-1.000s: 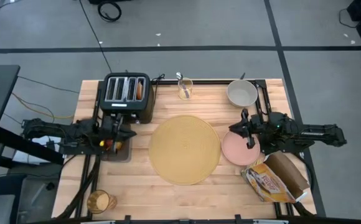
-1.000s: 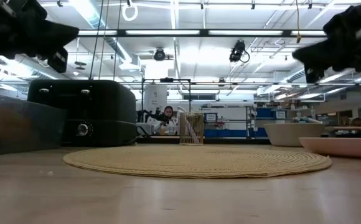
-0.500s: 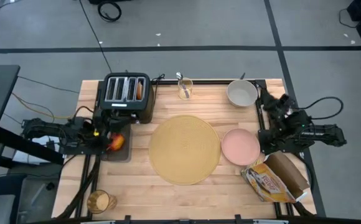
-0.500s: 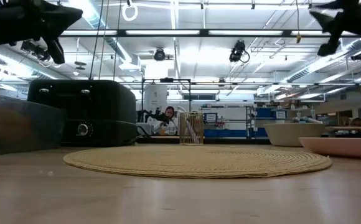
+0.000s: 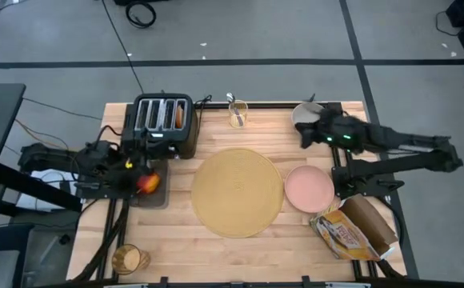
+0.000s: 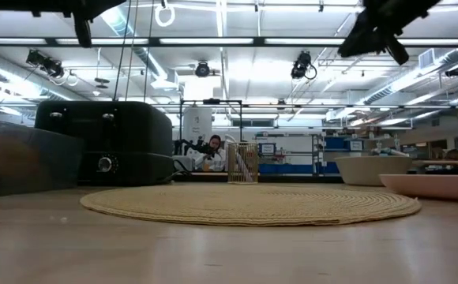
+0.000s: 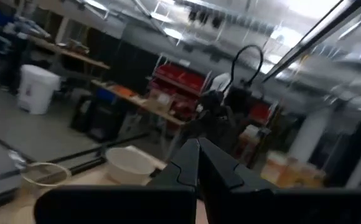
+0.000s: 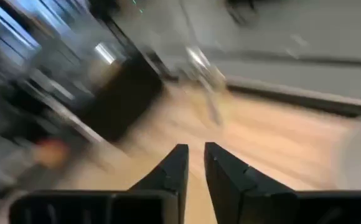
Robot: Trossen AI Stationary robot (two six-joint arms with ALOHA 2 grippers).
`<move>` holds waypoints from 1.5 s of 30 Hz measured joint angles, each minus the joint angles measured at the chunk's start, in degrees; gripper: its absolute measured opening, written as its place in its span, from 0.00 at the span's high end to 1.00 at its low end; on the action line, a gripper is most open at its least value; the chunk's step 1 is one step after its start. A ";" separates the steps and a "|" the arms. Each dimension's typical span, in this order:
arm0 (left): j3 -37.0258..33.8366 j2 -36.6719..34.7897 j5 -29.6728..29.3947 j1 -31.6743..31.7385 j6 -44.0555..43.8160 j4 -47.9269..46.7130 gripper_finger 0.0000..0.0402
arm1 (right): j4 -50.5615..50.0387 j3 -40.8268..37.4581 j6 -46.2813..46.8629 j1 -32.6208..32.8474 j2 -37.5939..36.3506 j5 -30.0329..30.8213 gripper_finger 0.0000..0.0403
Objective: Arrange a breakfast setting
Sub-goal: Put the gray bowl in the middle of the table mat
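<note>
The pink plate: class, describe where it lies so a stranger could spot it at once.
Start at the big round tan placemat in the middle of the wooden table. Just off its right edge lies the pink plate. It is flat and pink; the white bowl behind it is deeper.

The round tan woven placemat (image 5: pixel 238 192) lies flat, and all else is placed from it. The pink plate (image 5: pixel 309 189) sits empty just beside its right edge, the white bowl (image 5: pixel 306 118) beyond that plate toward the far right, partly hidden by the right arm. The red apple (image 5: pixel 148 183) lies left of the placemat, the amber glass (image 5: pixel 127 259) stands well off at its near left, and the spoon (image 5: pixel 234 106) stands in a clear glass (image 5: pixel 238 114) beyond its far edge.
</note>
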 joint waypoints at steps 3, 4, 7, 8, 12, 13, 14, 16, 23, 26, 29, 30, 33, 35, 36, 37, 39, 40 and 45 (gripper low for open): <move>3.53 2.37 -2.00 0.00 0.21 -2.58 0.96 | -12.04 7.01 -0.91 -3.65 9.58 -4.22 0.75; 4.48 2.95 -2.73 0.00 0.00 -2.94 0.96 | -15.11 8.75 -1.10 -5.50 12.55 -5.65 0.71; 5.94 4.14 -3.64 0.00 -1.51 -3.09 0.94 | -22.22 11.10 -1.05 -12.90 20.59 -9.06 0.60; 6.06 4.34 -3.67 0.00 -1.58 -3.09 0.93 | -23.10 11.14 -2.17 -15.63 22.92 -10.96 0.56; 6.12 4.42 -2.41 0.00 -3.20 -3.06 0.88 | -21.72 10.85 -9.20 -24.81 31.48 -17.61 0.47; 6.12 4.40 -1.72 0.00 -3.81 -2.84 0.86 | -20.88 10.83 -10.68 -26.49 33.36 -17.72 0.46; 6.12 4.40 -0.95 0.00 -4.53 -2.53 0.85 | -19.90 10.83 -12.15 -28.08 34.93 -17.59 0.46; 6.12 4.38 0.59 -0.02 -6.12 -1.92 0.82 | -17.93 10.83 -14.24 -31.07 37.67 -17.63 0.46; 6.12 4.42 4.58 -0.02 -5.69 2.21 0.77 | -15.37 10.83 -20.23 -36.24 45.24 -19.60 0.53; 6.12 4.42 5.60 -0.04 -3.72 5.39 0.77 | -14.08 10.83 -22.19 -36.57 47.87 -19.40 0.59; 6.12 4.42 5.63 -0.04 -2.74 7.60 0.77 | -13.09 10.81 -23.14 -36.48 49.83 -19.21 0.66; 6.12 4.42 5.63 -0.04 -2.74 7.88 0.77 | -12.83 10.81 -23.16 -36.48 50.25 -19.12 0.69; 6.12 4.45 5.90 -0.07 -2.72 7.74 0.77 | -12.98 10.81 -24.04 -36.39 50.58 -18.32 0.82; 6.12 5.03 7.77 -0.07 -2.21 7.87 0.77 | -13.61 10.81 -24.24 -36.01 49.91 -16.98 0.91; 6.12 5.15 8.82 -0.07 -1.59 7.68 0.77 | -14.44 10.81 -24.41 -35.59 49.16 -15.94 0.95; 6.12 5.31 9.72 -0.07 -1.35 7.57 0.77 | -15.29 10.84 -24.45 -35.14 48.21 -15.45 0.97; 6.12 5.87 10.41 -0.11 -1.27 7.67 0.77 | -18.00 11.38 -24.43 -33.77 46.51 -14.38 0.97; 6.12 5.91 10.38 -0.11 -1.23 7.58 0.77 | -20.14 12.10 -24.53 -32.73 45.39 -13.43 0.97; 6.12 5.82 10.36 -0.09 -1.16 6.08 0.77 | -28.57 18.40 -27.60 -22.12 39.16 -13.36 0.98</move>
